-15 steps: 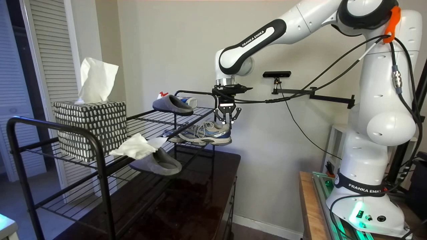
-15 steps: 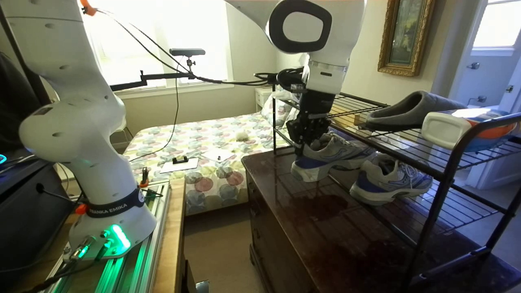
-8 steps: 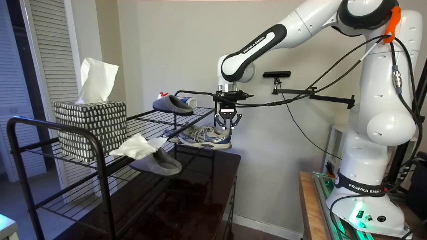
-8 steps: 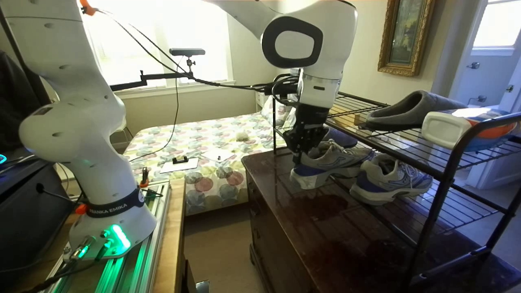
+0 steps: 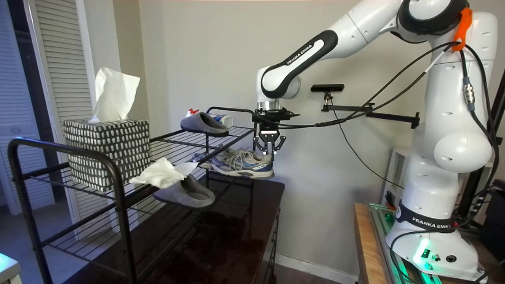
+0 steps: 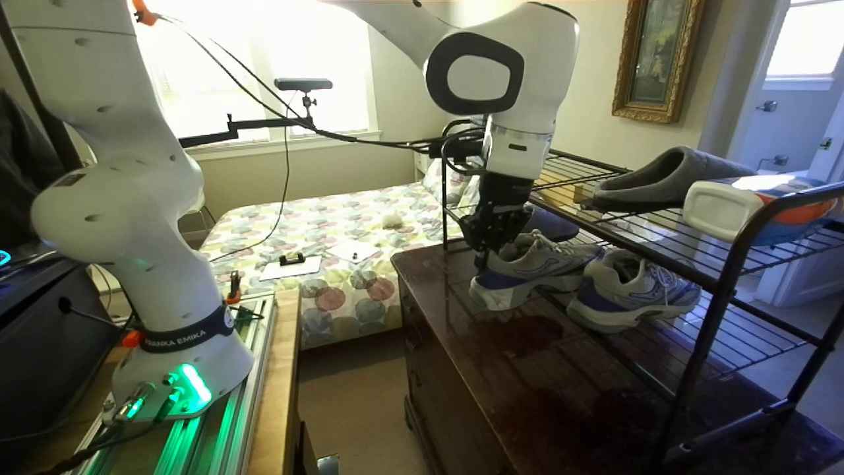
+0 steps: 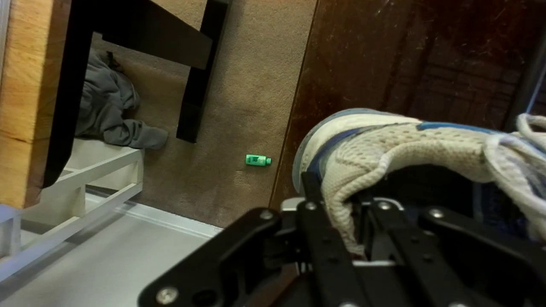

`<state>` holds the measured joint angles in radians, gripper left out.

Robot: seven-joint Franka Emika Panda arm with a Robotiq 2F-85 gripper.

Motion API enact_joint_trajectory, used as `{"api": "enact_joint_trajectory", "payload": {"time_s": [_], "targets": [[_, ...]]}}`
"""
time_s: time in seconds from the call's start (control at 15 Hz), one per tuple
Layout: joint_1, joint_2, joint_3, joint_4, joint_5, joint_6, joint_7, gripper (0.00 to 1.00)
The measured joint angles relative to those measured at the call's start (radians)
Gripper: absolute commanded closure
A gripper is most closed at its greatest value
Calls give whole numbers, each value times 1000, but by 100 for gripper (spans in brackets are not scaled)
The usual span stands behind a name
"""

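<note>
While the jaws pinch the padded heel collar (image 7: 341,192) of a grey-and-blue sneaker (image 7: 405,136) from above, the shoe lies over the end of the dresser (image 6: 475,330), heel outward, toe toward the black wire rack (image 5: 125,225); whether its sole rests on anything, cannot tell.

Risks, as judged: the grip sits at the extreme heel, so the weight ahead of it could pivot the shoe and drop the toe; the soft collar could squash and creep out from between the jaws; the loose laces (image 7: 512,162) or the toe could snag a rack wire, or nudge the second sneaker (image 6: 623,293) near it.

Materials: pale perforated mesh with smooth blue trim; rope-like edging on the collar; thick sole, rounded at the heel; round-cord laces; rack of thin parallel wires in tubular frame; dresser top dark, glossy, scuffed; grey slipper (image 5: 203,124) on the rack, felt-like, blunt-toed.
</note>
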<state>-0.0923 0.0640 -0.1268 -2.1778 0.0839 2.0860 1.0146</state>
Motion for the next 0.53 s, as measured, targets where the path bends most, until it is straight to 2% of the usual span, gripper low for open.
{"api": "enact_joint_trajectory", "payload": {"time_s": [0.53], "targets": [[7, 24, 10, 0, 13, 111, -1, 95]]}}
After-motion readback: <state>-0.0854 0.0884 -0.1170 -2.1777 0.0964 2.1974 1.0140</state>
